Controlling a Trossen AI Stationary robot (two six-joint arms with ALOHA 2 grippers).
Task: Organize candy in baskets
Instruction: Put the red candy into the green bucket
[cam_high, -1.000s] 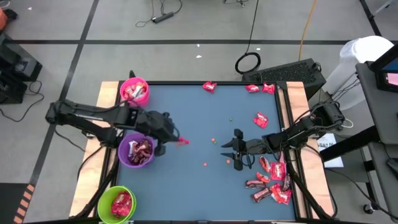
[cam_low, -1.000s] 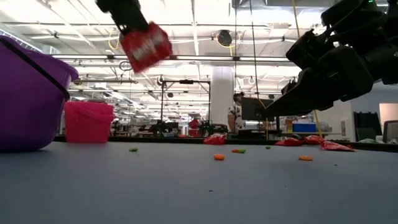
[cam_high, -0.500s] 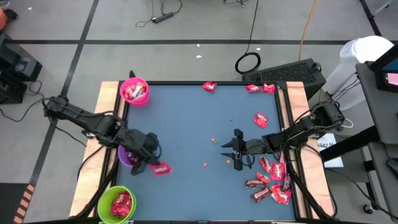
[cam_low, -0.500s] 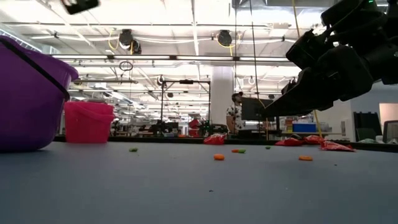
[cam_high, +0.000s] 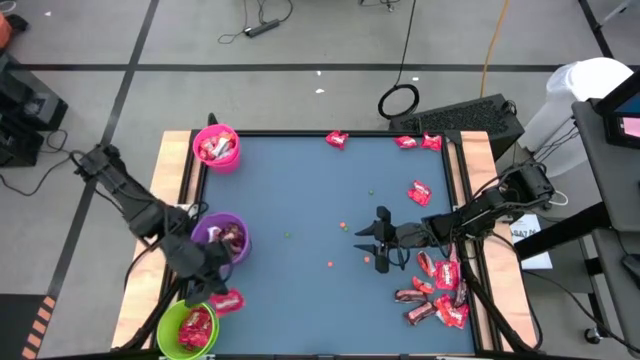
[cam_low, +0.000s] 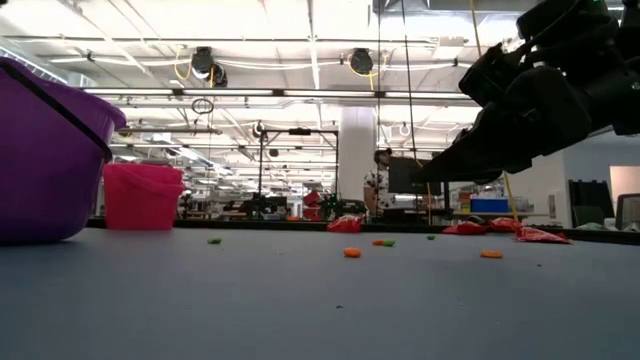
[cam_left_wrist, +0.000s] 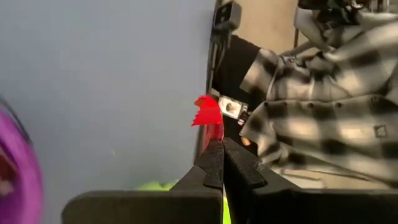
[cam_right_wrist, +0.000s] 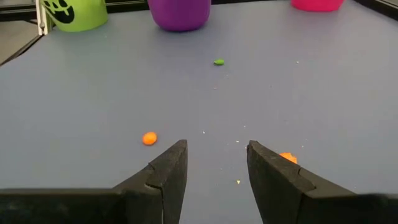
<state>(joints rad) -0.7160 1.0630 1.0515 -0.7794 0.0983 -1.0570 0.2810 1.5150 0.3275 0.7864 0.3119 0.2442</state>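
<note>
The left gripper (cam_high: 222, 297) hangs near the surface's front-left corner, just above the rim of the green basket (cam_high: 187, 328), its fingers clenched on a red candy (cam_high: 229, 300); in the left wrist view the wrapper (cam_left_wrist: 208, 113) sticks out past the fingertips, pinched by one edge. The purple basket (cam_high: 222, 238) sits just behind it along the left edge, and the pink basket (cam_high: 216, 147) is at the back-left corner; all three already hold pieces. The right gripper (cam_high: 366, 240) hovers low right of the middle of the surface, its fingers (cam_right_wrist: 166, 165) released and parted over bare blue surface with nothing between them. A heap of unsorted candy (cam_high: 437, 290) lies by the right edge towards the front, with a few more pieces (cam_high: 418, 142) along the back edge. These pieces look light, flat and crinkly, so the foil is likely slippery and will bend instead of resisting. A pinch across the crimped end or a raised edge should hold best, since a flat-lying piece offers little to grip from above.
</note>
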